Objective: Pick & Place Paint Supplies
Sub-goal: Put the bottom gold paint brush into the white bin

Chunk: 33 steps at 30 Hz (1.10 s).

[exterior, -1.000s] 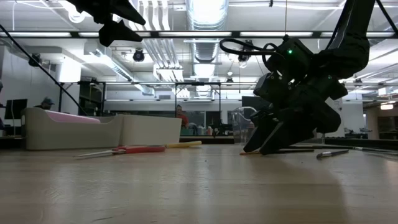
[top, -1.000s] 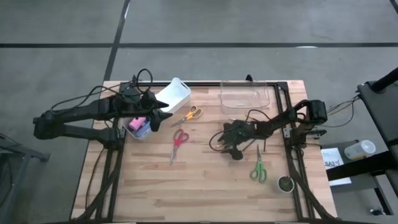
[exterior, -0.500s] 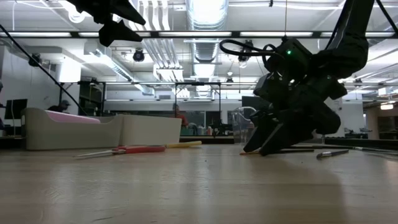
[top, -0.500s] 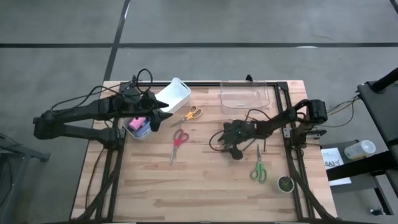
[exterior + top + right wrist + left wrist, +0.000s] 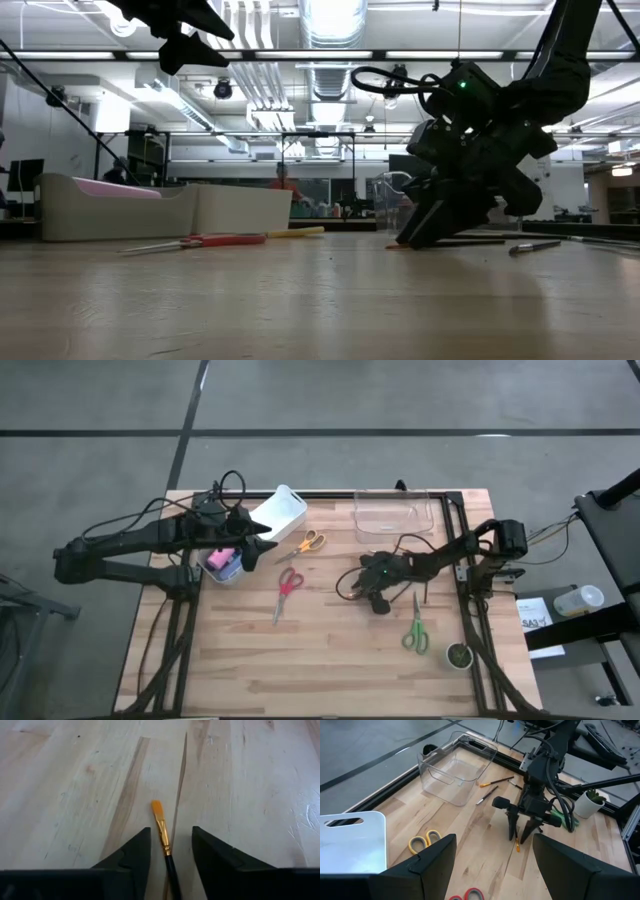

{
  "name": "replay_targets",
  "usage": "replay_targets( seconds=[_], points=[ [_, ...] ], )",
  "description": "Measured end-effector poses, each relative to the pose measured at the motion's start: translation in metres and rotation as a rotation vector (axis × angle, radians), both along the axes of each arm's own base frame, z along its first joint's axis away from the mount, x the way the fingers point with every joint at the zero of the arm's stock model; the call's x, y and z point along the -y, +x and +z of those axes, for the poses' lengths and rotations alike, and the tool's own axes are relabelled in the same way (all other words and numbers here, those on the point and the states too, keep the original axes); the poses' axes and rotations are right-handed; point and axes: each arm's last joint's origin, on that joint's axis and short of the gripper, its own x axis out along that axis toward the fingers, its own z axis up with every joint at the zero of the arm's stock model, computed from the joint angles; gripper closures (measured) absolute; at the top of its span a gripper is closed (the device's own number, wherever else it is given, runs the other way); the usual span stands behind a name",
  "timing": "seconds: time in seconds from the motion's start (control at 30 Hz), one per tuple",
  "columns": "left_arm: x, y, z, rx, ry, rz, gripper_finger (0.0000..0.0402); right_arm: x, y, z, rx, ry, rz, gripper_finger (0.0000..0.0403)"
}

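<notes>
Right tool (image 5: 167, 852): lowered to the wooden surface (image 5: 330, 650) near its middle, tips down, fingers (image 5: 130, 852) narrowly apart on either side of a paintbrush (image 5: 162, 832), not yet pressed onto it.
Paintbrush: lies flat on the surface between those fingers, orange bristles pointing away from the wrist, dark handle running back under the tool.
Left tool (image 5: 492, 865): held above the white bin (image 5: 278, 512) at the surface's left rear, fingers (image 5: 427, 862) wide apart, holding nothing.
Pink bottle (image 5: 220, 558): lying in a container under the left arm, beside the white bin.
Other paintbrushes (image 5: 495, 782): two lie on the surface just beside the clear plastic tray (image 5: 392, 515), near the right arm.
Yellow-handled scissors (image 5: 304, 543): on the surface just beside the white bin.
Red-handled scissors (image 5: 285, 588): on the surface, between the two arms.
Green-handled scissors (image 5: 415, 630): on the surface just beside the right tool, toward the front.
Small potted plant (image 5: 458, 656): at the front right edge.
</notes>
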Motion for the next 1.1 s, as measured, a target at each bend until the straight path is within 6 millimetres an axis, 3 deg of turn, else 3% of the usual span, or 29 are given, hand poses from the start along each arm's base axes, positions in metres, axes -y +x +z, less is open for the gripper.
replay_targets(
  seconds=[0.47, 0.83, 1.1],
  points=[
    [0.000, 0.000, 0.000, 0.000, 0.000, 0.000, 0.0130, 0.000, -0.001, -0.001, -0.005, 0.006, 0.006, 0.0388],
    [0.000, 0.000, 0.000, 0.000, 0.000, 0.000, 0.0130, -0.001, -0.001, 0.000, -0.009, 0.045, -0.028, 0.0389],
    [0.000, 0.000, 0.000, 0.000, 0.000, 0.000, 0.0130, -0.001, -0.002, 0.011, 0.017, 0.055, -0.040, 0.0390]
  ],
)
